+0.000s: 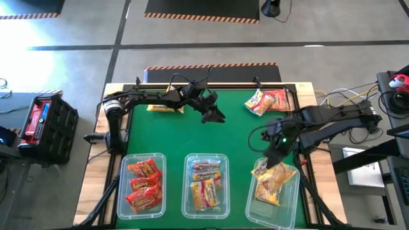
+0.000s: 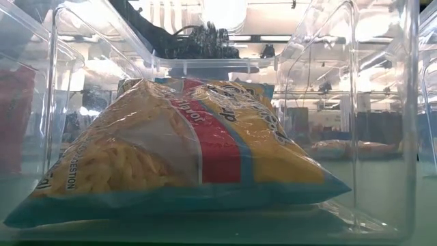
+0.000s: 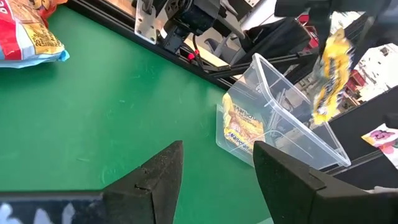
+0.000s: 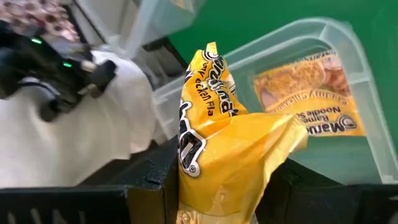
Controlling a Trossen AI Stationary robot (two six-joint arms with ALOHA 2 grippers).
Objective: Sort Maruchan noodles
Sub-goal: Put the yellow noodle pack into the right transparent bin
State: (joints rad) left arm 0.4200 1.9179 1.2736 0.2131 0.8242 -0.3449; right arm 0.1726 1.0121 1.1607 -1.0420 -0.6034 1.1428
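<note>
Three clear tubs stand along the near edge. The left tub (image 1: 142, 185) holds red Maruchan noodles, the middle tub (image 1: 206, 184) yellow-pink ones, and the right tub (image 1: 273, 191) yellow ones (image 4: 311, 106). My right gripper (image 4: 217, 186) hangs over the right tub, shut on a yellow packet (image 4: 217, 130). My left gripper (image 1: 217, 117) stands open above the green mat (image 1: 236, 137) near the far middle, with nothing between its fingers (image 3: 158, 171). Loose packets (image 1: 265, 101) lie flat at the far right. Another yellow one (image 1: 165, 107) lies under my left arm. My right gripper pinches the yellow packet between its two fingers by a crumpled end of the wrapper (image 4: 214, 177). The fingers come slanting down from above. The packet (image 3: 329, 68) hangs lengthwise below them, lifted clear above the right tub's open top.
In the low view a packet (image 2: 184, 150) fills the foreground inside a clear tub. Black frame rails (image 1: 211, 83) run along the far edge, with cables at the right side (image 1: 339, 96). Bare green mat lies between the tubs and the far packets.
</note>
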